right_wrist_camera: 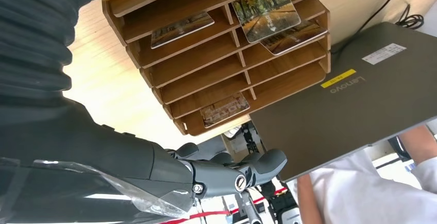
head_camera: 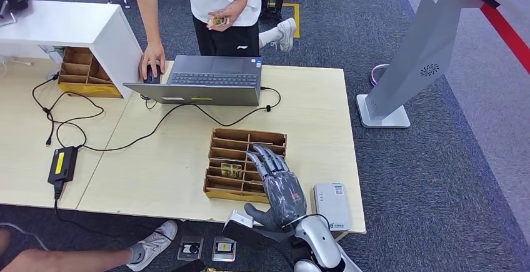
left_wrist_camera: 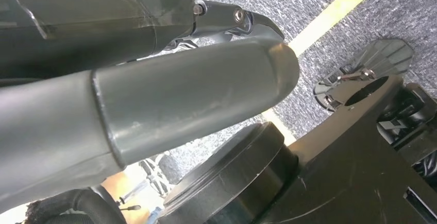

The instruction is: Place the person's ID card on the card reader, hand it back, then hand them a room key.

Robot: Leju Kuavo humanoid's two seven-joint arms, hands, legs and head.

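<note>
My right hand (head_camera: 278, 184) reaches out flat over the near right side of a wooden slotted rack (head_camera: 247, 162), fingers spread, holding nothing. Room key cards lie in the rack's slots (head_camera: 231, 171); the right wrist view shows them as picture-printed cards (right_wrist_camera: 265, 10) beyond my fingers (right_wrist_camera: 237, 175). A white card reader (head_camera: 331, 205) sits at the table's near right corner, just right of my wrist. The person across the table holds a card (head_camera: 219, 20) in one hand at waist height. My left hand (left_wrist_camera: 196, 95) hangs low with nothing in it.
An open laptop (head_camera: 212, 81) stands between the rack and the person, whose other hand rests on a mouse (head_camera: 152, 72). Black cables and a power brick (head_camera: 62, 164) lie at the left. A second wooden rack (head_camera: 81, 72) sits under a white shelf.
</note>
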